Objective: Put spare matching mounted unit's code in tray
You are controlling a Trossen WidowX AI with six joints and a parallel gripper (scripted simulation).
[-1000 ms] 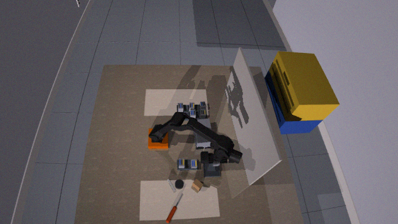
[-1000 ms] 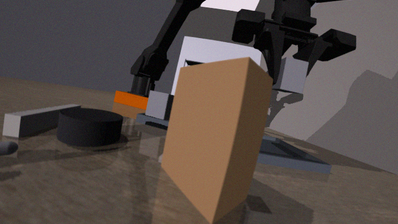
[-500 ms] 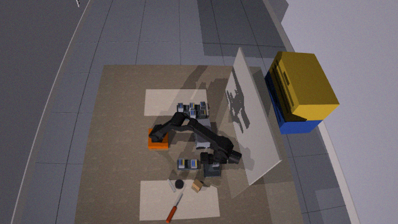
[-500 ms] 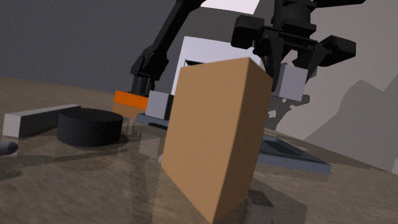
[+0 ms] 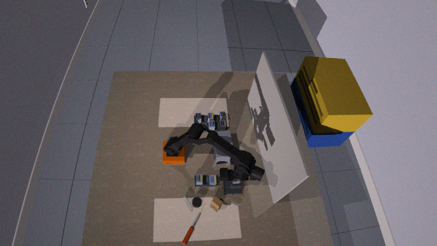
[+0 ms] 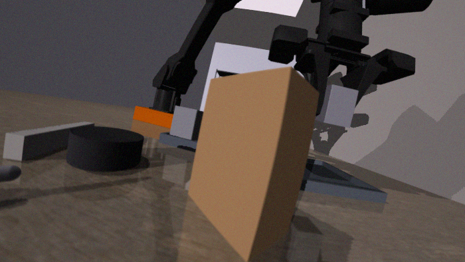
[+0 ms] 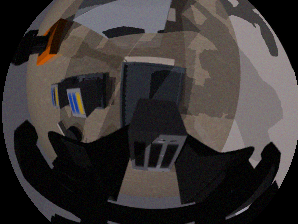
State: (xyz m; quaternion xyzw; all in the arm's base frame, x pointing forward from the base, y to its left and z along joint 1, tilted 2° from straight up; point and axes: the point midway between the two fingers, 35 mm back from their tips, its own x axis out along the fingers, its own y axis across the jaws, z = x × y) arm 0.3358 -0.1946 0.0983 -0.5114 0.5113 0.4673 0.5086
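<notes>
My gripper [image 5: 236,178] [image 6: 337,106] [image 7: 154,127] is shut on a grey spare unit [image 6: 341,106] [image 7: 157,120], holding it above the tray [image 5: 226,190] [image 6: 360,193] [image 7: 135,85]. The spare shows a dark body and a light end with dark slots in the wrist view; no code is readable. Two units with blue and yellow labels, one left [image 5: 200,179] and one right [image 5: 213,179] [image 7: 76,102], stand on a dark holder left of the tray. Several labelled units [image 5: 211,116] stand at the back. The mounted unit and its code cannot be made out.
A grey housing [image 5: 222,157] stands behind the tray, a tall white panel [image 5: 280,133] to the right. A wooden block [image 5: 216,203] [image 6: 240,142], black disc [image 5: 196,201] [image 6: 104,151], pale bar [image 5: 188,203] [image 6: 13,146] and screwdriver [image 5: 188,235] lie in front.
</notes>
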